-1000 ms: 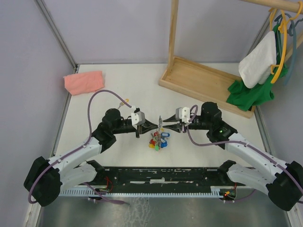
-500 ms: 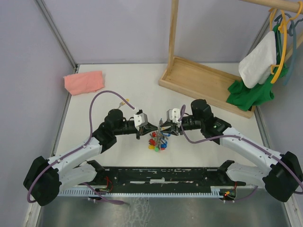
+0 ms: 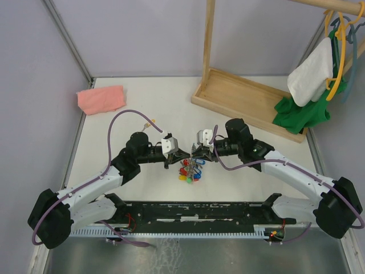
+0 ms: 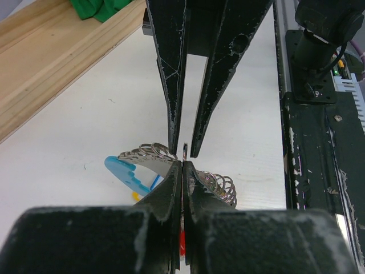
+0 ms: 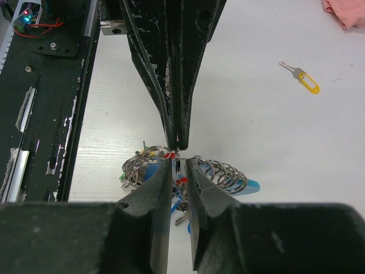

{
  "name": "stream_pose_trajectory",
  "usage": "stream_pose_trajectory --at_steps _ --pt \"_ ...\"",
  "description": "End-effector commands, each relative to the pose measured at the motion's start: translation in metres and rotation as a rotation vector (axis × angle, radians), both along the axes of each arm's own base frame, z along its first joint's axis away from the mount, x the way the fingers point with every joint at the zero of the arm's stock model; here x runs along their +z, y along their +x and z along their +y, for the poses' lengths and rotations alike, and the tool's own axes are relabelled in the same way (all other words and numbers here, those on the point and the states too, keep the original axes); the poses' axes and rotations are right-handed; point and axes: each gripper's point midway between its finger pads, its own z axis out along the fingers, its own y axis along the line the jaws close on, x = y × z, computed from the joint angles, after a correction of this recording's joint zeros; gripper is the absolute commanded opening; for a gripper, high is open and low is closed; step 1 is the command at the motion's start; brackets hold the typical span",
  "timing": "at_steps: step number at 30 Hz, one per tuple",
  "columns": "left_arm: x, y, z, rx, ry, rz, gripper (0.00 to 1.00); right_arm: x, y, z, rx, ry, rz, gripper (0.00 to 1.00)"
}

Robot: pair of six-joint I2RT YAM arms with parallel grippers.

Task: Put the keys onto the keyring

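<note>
My left gripper point(image 3: 181, 154) is shut on the thin metal keyring point(image 4: 185, 149) and holds it on edge well above the table. The bunch of coloured-head keys point(image 3: 190, 171) hangs below it, with a light-blue tag point(image 4: 122, 170) and a grey curved piece carrying small rings point(image 4: 149, 154). My right gripper point(image 3: 194, 153) faces the left one tip to tip. Its fingers point(image 5: 162, 177) stand slightly apart on either side of the keyring point(image 5: 179, 162), with a gap showing on both sides. One key with a yellow head point(image 5: 302, 78) lies alone on the table point(image 3: 151, 121), behind the left arm.
A pink cloth point(image 3: 101, 98) lies at the back left. A wooden rack base point(image 3: 245, 98) runs along the back right, with a green cloth point(image 3: 299, 113) and hangers beside it. The black base rail point(image 3: 194, 211) lines the near edge.
My right gripper has moved left up to the left gripper, and its fingers have narrowed around the keyring. The left gripper has kept its hold and stayed in place.
</note>
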Motion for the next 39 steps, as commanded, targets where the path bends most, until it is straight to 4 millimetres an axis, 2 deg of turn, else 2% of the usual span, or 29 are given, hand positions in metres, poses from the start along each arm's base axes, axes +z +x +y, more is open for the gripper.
stream_pose_trajectory --at_steps 1,6,22,24,28,30,32,34,37,39 --pt "0.041 0.007 -0.005 -0.003 -0.068 -0.139 0.03 0.024 0.004 0.006 0.002 0.036 -0.043 0.21" --pt "0.04 0.006 -0.006 -0.005 -0.063 -0.138 0.03 0.023 0.003 0.007 0.009 0.028 -0.029 0.14" --pt "0.042 0.005 -0.007 -0.004 -0.059 -0.149 0.03 0.011 -0.001 0.007 0.03 -0.033 0.014 0.13" --pt "0.042 0.005 -0.007 -0.004 -0.058 -0.149 0.03 0.011 0.0 0.007 0.029 -0.037 0.014 0.11" --pt "0.043 0.006 -0.009 0.001 -0.053 -0.144 0.03 0.008 0.003 0.005 0.019 -0.063 0.0 0.01" --pt "0.042 0.007 -0.011 0.011 -0.047 -0.133 0.03 0.01 0.005 0.004 0.017 -0.061 -0.026 0.01" --pt "0.04 0.01 -0.011 0.042 -0.044 -0.11 0.08 0.01 0.009 0.002 0.005 -0.063 -0.062 0.01" --pt "0.043 0.013 -0.011 0.078 -0.055 -0.073 0.2 0.009 0.01 -0.001 0.002 -0.061 -0.106 0.01" --pt "0.058 0.021 -0.006 0.167 -0.092 -0.006 0.32 0.009 0.009 -0.005 0.014 -0.057 -0.18 0.01" --pt "0.066 0.029 0.002 0.257 -0.101 0.045 0.36 0.012 0.011 -0.008 0.016 -0.048 -0.235 0.01"
